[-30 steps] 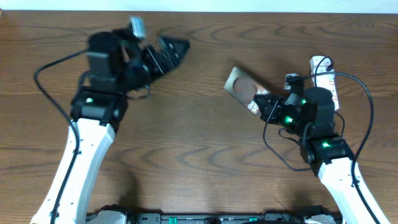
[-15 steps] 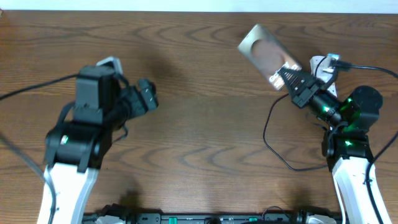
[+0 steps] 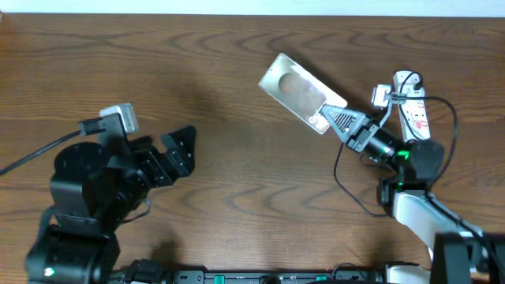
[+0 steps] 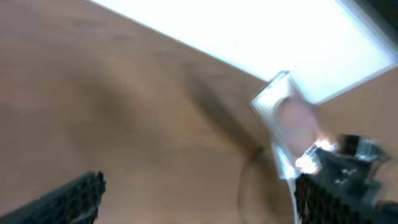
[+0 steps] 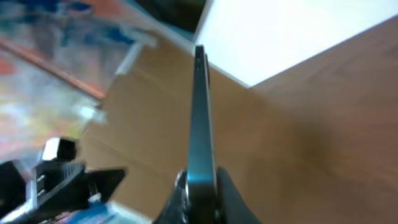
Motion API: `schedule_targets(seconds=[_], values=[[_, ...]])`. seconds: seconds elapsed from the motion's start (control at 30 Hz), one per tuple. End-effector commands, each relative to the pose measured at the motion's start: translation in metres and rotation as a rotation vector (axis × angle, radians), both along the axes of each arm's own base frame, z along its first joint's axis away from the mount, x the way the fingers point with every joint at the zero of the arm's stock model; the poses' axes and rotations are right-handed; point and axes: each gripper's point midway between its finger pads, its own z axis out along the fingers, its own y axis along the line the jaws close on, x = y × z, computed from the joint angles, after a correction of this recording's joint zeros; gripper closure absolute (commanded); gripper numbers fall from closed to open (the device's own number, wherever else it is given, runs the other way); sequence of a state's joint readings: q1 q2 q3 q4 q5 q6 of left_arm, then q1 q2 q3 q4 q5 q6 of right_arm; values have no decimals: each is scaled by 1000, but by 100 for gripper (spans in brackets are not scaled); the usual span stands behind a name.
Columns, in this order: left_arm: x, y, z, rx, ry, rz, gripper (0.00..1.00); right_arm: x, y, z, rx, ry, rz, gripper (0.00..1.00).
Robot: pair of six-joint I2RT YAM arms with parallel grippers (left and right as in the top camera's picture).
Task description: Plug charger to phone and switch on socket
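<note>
My right gripper (image 3: 330,118) is shut on one end of the phone (image 3: 298,85), a flat glossy rectangle held up over the middle right of the table. In the right wrist view the phone (image 5: 200,112) stands edge-on between my fingers (image 5: 231,196). The white socket (image 3: 416,118) with red marks lies at the far right, behind my right arm. A thin black charger cable (image 3: 340,172) loops on the table below that gripper; its plug is not visible. My left gripper (image 3: 178,150) is open and empty at the near left. Its blurred wrist view shows the phone (image 4: 280,115) ahead.
Wood-grain table (image 3: 237,181) with its back edge against a white strip (image 3: 252,6). A thicker black cable (image 3: 31,154) trails off the left arm. The left arm (image 5: 62,180) shows at the lower left of the right wrist view.
The right gripper has swung the phone left and slightly nearer, still gripped. The left arm has drawn back toward the near left, gripper still open.
</note>
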State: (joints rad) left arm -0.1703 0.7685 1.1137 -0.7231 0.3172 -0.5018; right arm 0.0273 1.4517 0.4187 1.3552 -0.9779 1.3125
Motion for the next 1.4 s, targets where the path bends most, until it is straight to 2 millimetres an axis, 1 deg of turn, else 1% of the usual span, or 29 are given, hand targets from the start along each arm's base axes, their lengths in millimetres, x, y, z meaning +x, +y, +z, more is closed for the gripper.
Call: schedule_targets(seconds=[0.0,0.07,0.13,0.2,0.27,0.33,0.5,0.57,0.67,0.73,0.87,0.93,0.97,1.07,1.13,1.2,1.23,1.3,1.37], values=[[1,-39,-20,-187,51,-174,2,4,8,-8,139,147,11,99],[9,-54,-23,-286,29,-238,2,6,15,-10,181,167,18,99],[16,-63,-31,-360,30,-266,2,8,23,-17,206,215,22,99],[24,-67,-41,-404,46,-271,2,6,33,-19,211,227,35,99],[30,-70,-49,-428,60,-275,2,4,41,-17,222,227,40,99],[36,-72,-55,-436,84,-275,2,7,44,-12,245,223,21,99],[54,-75,-66,-500,151,-241,2,9,56,1,277,198,18,99],[63,-78,-67,-540,165,-236,2,9,63,7,292,188,22,99],[73,-89,-68,-585,178,-249,2,8,73,16,320,174,17,99],[79,-100,-69,-605,179,-274,2,7,78,19,336,176,10,99],[87,-115,-67,-635,160,-308,2,4,87,20,368,199,8,99],[90,-119,-66,-647,154,-315,2,4,90,21,387,210,-1,99],[91,-120,-66,-649,151,-319,1,3,91,22,391,212,-3,99],[93,-120,-68,-648,150,-310,1,1,94,21,402,236,11,99],[96,-118,-68,-651,146,-293,1,2,97,17,411,280,20,99],[99,-116,-68,-668,154,-264,7,3,100,8,427,370,32,99],[100,-115,-68,-674,156,-250,12,3,103,5,433,405,38,99],[103,-112,-68,-687,160,-221,26,1,107,1,435,442,49,99],[106,-109,-68,-708,172,-189,28,0,111,-4,428,465,52,99]])
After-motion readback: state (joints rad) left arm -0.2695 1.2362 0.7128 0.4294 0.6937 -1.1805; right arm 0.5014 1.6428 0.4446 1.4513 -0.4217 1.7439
